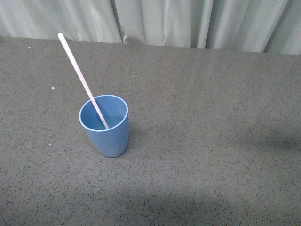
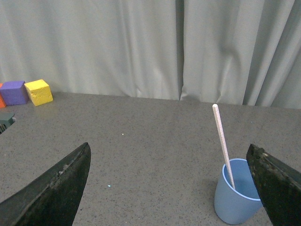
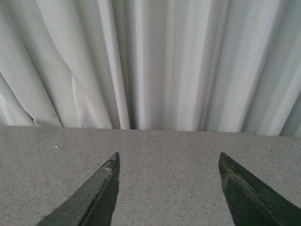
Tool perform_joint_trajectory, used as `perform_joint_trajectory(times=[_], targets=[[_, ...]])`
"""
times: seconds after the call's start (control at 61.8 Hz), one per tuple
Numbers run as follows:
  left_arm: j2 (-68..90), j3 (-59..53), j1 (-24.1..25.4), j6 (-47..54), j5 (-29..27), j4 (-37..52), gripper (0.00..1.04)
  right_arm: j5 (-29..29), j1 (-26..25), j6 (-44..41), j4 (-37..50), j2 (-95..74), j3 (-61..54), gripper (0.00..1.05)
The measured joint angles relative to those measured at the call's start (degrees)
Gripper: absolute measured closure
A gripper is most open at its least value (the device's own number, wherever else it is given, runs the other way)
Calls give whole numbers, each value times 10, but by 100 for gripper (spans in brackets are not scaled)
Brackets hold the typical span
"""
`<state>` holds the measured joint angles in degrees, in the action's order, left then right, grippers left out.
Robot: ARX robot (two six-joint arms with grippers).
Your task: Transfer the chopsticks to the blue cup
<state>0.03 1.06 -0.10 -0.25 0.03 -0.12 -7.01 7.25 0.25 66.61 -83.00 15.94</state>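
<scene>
The blue cup stands upright on the grey table. The pale speckled chopstick stands inside it, its foot at the cup's bottom, leaning up and to the far left over the rim. In the left wrist view the cup and the chopstick show beside one finger. My left gripper is open and empty. My right gripper is open and empty over bare table, facing the curtain. Neither arm shows in the front view.
A grey curtain hangs along the table's far edge. In the left wrist view a yellow block and a purple block sit against the curtain, with an orange one at the frame edge.
</scene>
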Motion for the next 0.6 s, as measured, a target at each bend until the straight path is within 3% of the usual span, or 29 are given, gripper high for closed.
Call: perform_joint_trajectory(times=[0.291, 0.405, 0.599], targets=[[0, 0, 0, 0, 0, 0, 7, 25, -27, -3, -54, 130, -83, 104], [0, 0, 0, 0, 0, 0, 7, 66, -60, -2, -92, 192, -107, 104], [0, 0, 0, 0, 0, 0, 7, 69, -71, -2, -168, 299, -134, 104]])
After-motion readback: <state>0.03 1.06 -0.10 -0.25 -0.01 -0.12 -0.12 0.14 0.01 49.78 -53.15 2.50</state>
